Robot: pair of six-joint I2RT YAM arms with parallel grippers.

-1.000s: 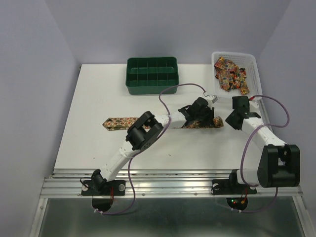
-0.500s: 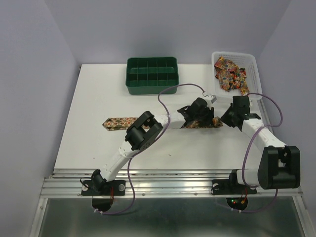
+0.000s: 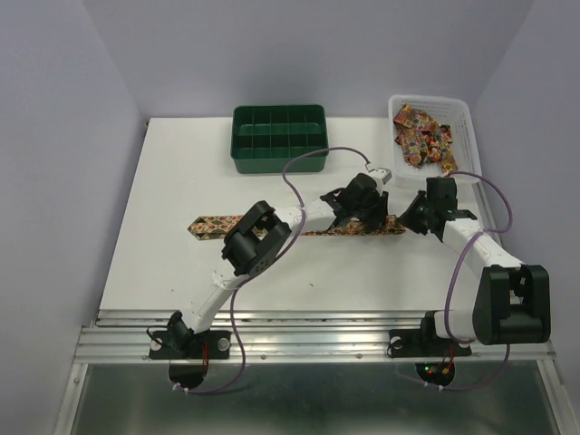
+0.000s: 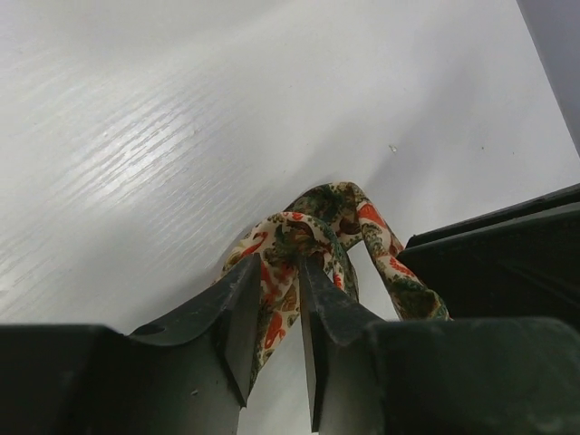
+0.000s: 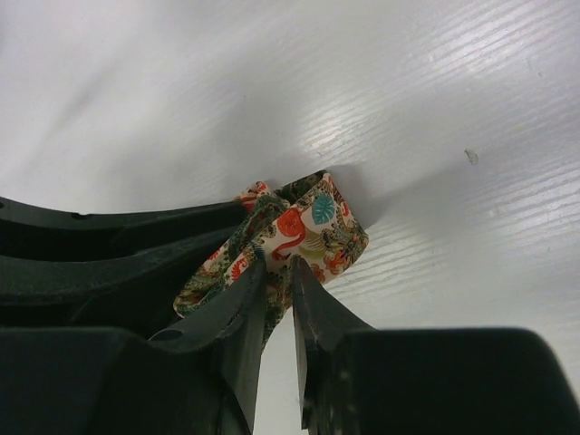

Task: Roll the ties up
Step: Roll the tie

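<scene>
In the top external view, one patterned tie (image 3: 217, 223) is laid flat across the middle of the white table (image 3: 172, 181), running from left to right. Its pointed left end is uncovered, and its middle is crossed by the left arm. The left gripper (image 3: 373, 217) is lowered onto the tie near its right end. The right gripper (image 3: 413, 220) is set at that end from the other side, so the two are brought close together. Further ties (image 3: 421, 131) are heaped in the white basket (image 3: 433, 100) at the far right corner. A green compartment tray (image 3: 278, 164) is placed at the far edge, well apart from the laid-out tie.

In the left wrist view, the left gripper (image 4: 277, 267) is seen with its jaws a little parted. The bunched tie (image 4: 326, 213) is raised off the table in a fold, and some of its fabric is drawn into the gap. Whether that fabric is clamped cannot be told. The dark body of the other gripper is seen at the right edge.

In the right wrist view, the right gripper (image 5: 275, 261) is nearly pressed together, and the folded end of the tie (image 5: 313, 227) is pinched at its tips. The fold is lifted slightly, and a shadow is cast beneath it on the table. The left gripper's black fingers (image 5: 100, 245) are seen just beside it, against the same fold.
</scene>
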